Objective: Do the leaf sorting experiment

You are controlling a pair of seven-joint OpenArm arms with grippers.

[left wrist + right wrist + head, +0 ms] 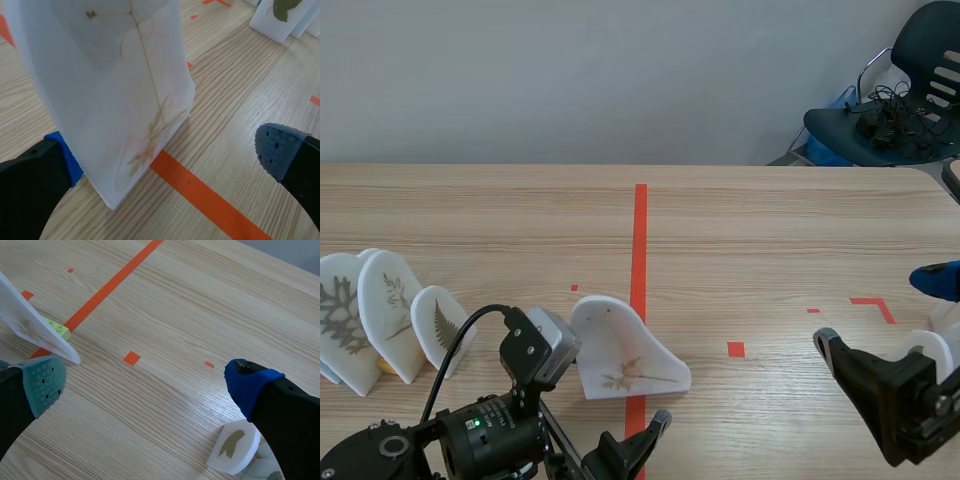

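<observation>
A white leaf card [623, 352] with a dried brown sprig stands upright on the orange centre tape. In the left wrist view this card [115, 90] fills the space between my left gripper's [167, 150] fingers, close against the blue-padded finger [60, 157] and well apart from the other pad [277, 145]; that gripper is open. My right gripper [145, 381] is open above bare table. A small card with a green leaf [232, 447] lies beside one of its fingers. The centre card's edge [30, 322] and its green brick base [58, 329] lie ahead of it.
Three white leaf cards [390, 312] stand in a row at the table's left. Another white card [938, 352] sits by the right arm. More cards [280, 17] show beyond the left gripper. A chair [910, 90] stands behind the table.
</observation>
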